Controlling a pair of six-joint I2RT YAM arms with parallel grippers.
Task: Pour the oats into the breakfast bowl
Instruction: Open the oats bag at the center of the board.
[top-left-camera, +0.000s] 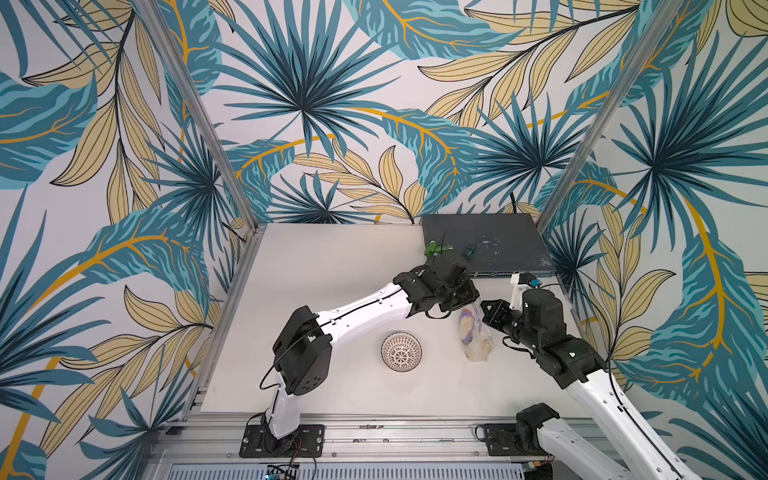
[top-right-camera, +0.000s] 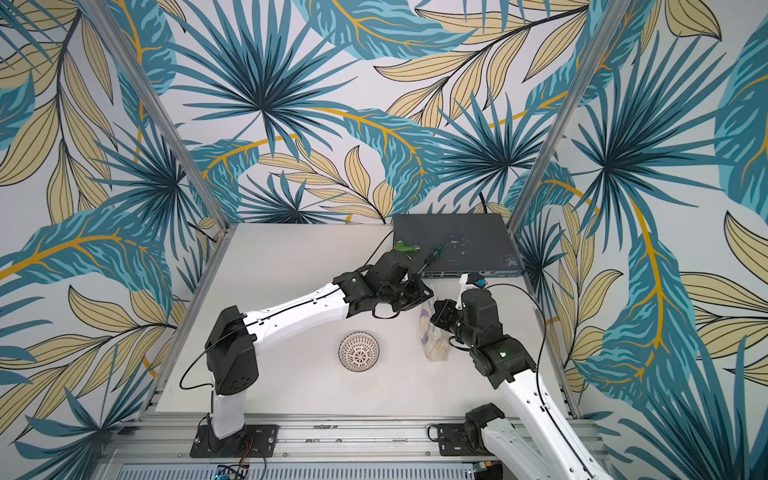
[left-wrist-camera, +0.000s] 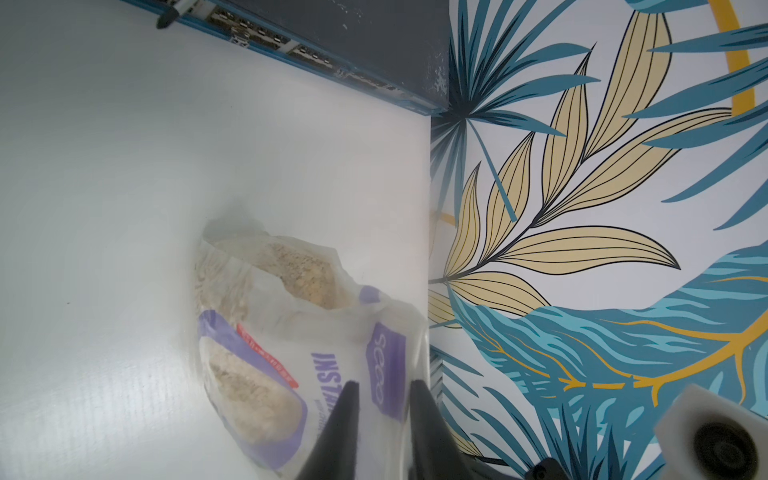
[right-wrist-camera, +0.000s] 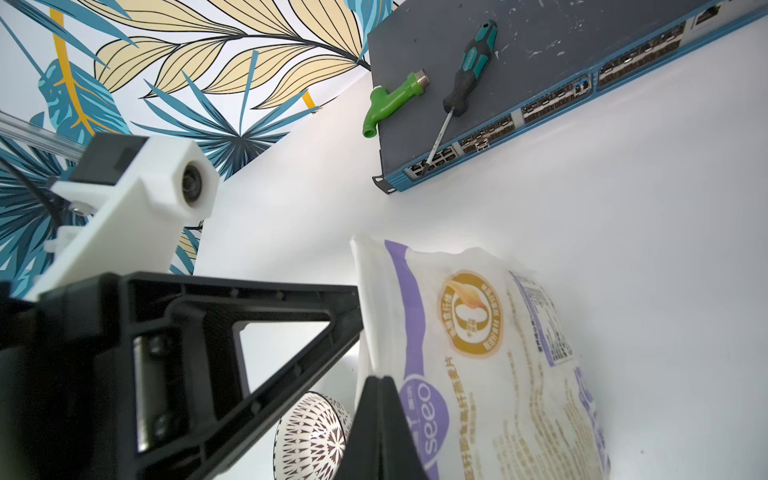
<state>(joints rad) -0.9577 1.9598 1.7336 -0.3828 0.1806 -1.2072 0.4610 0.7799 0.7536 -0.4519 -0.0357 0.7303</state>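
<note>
From my seat the oats (top-left-camera: 474, 334) look like an awkward load: loose flakes in a thin, crinkly clear bag (left-wrist-camera: 266, 374), light overall but floppy. All the weight has slumped into the lower end, which rests on the bench (top-left-camera: 332, 291) near the breakfast bowl (top-left-camera: 401, 351) but apart from it, on my right-arm side. Film like this is slick and will slide out of a shallow pinch, and squeezing the belly would only shove the flakes about. So I judge the places to hold are the flat upper strip by the purple label (right-wrist-camera: 424, 411) and, for tipping, a lower corner. My right hand (right-wrist-camera: 376, 380) is fully closed, its two fingers meeting on the edge of the bag just beside that label in the right wrist view. It seems to have the film pinched, and the bag stands up from that hold. My left hand (left-wrist-camera: 384, 386) is at the same upper end, its fingers (left-wrist-camera: 349, 415) a little apart with the labelled strip lying in the gap; I see no sign that they have bitten into it. The bowl is empty, the star pattern plain at its centre, so nothing has been poured. I cannot tell from these views whether the top of the bag is torn open.
</note>
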